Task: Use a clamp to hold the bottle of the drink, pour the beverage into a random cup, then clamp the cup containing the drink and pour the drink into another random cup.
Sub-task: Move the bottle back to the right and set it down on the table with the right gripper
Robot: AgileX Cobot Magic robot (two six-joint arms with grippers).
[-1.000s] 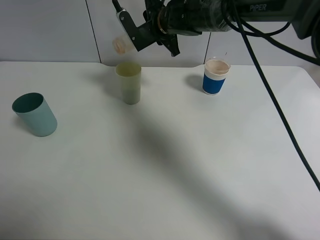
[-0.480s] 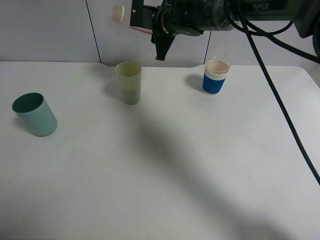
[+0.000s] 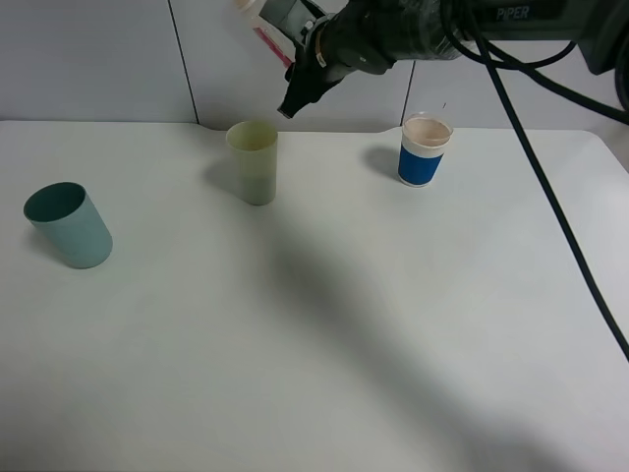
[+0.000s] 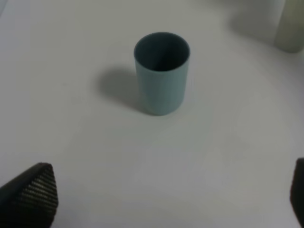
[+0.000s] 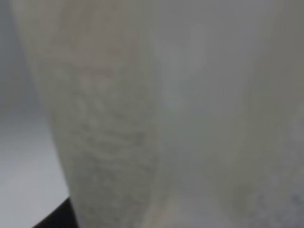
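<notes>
My right gripper (image 3: 295,61) is shut on the drink bottle (image 3: 263,24) and holds it high above the table's back, tilted with its pale neck up and to the left. It hangs above and a little right of the olive-green cup (image 3: 254,162). In the right wrist view the bottle (image 5: 109,118) fills the frame as a blur. A blue cup with a white rim (image 3: 425,150) stands at the back right, with a brownish inside. A teal cup (image 3: 67,224) stands at the left. My left gripper (image 4: 161,202) is open and empty, short of the teal cup (image 4: 161,71).
The white table (image 3: 324,334) spans the exterior high view, with a grey wall behind it. The right arm's black cable (image 3: 550,216) hangs over the table's right side. The olive-green cup's edge (image 4: 292,26) shows in the left wrist view.
The right gripper has turned the bottle from neck-down over the olive-green cup to neck-up. The cups and the left gripper have not moved.
</notes>
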